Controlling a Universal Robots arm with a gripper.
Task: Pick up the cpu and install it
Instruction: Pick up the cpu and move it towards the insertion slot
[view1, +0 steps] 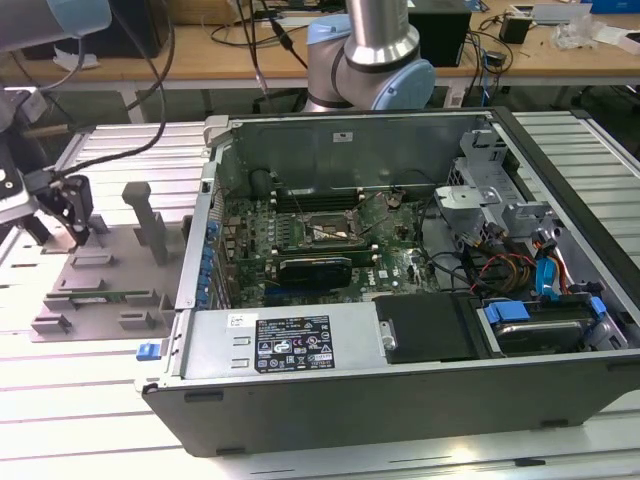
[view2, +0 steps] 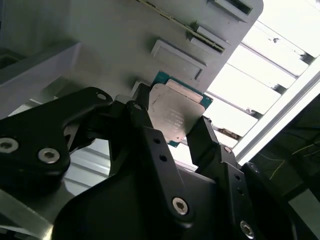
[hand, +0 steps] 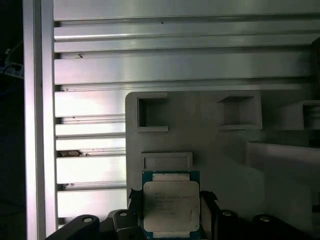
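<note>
The cpu (view2: 176, 116) (hand: 171, 209) is a small square chip with a silvery top and a thin green rim. My gripper (view2: 171, 121) (hand: 170, 201) is shut on it, one black finger (view2: 141, 112) pressed against each of two opposite edges. Chip and gripper (view1: 78, 228) are just over the grey plastic tray (view1: 105, 285) (hand: 210, 145), at the exterior view's left beside the computer case (view1: 400, 400). Inside the open case, the dark square socket (view1: 325, 232) lies on the motherboard, far from the gripper.
The tray carries upright blocks (view1: 148, 215) and shallow recesses (hand: 166, 161). It rests on a slatted aluminium table (hand: 90, 170). The case's metal side wall (view1: 205, 230) stands between tray and socket. Cables and drive bays (view1: 520, 260) crowd the case at the exterior view's right.
</note>
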